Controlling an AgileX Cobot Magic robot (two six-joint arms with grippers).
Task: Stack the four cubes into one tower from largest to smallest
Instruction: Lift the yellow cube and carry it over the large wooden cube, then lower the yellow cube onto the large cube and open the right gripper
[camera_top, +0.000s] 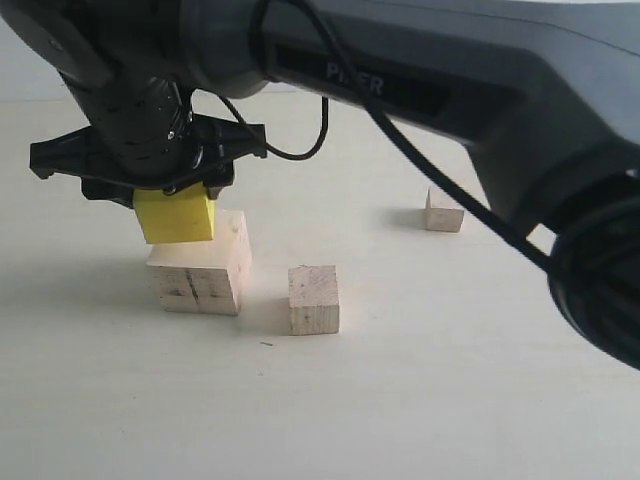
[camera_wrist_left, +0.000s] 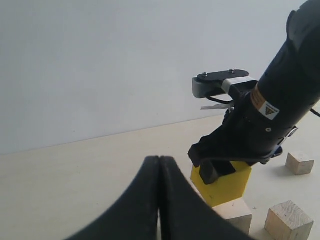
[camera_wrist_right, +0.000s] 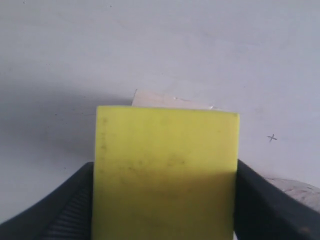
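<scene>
My right gripper (camera_top: 168, 195) reaches across to the left and is shut on the bright yellow cube (camera_top: 178, 217) (camera_wrist_right: 165, 170), one finger (camera_wrist_right: 70, 205) on each side. The yellow cube sits low over the top of the large pale wood cube (camera_top: 205, 275) (camera_wrist_left: 235, 212), offset toward one edge; whether they touch I cannot tell. A strip of the large cube (camera_wrist_right: 155, 99) shows past the yellow one. The medium wood cube (camera_top: 313, 298) (camera_wrist_left: 289, 220) stands just to the right, and the small wood cube (camera_top: 443, 212) (camera_wrist_left: 300, 163) farther back right. My left gripper (camera_wrist_left: 160, 165) is shut and empty.
The pale table (camera_top: 420, 400) carries only the cubes. The right arm's dark body and cable (camera_top: 430, 150) span the upper part of the exterior view, above the medium and small cubes. A plain white wall (camera_wrist_left: 100, 65) stands behind the table.
</scene>
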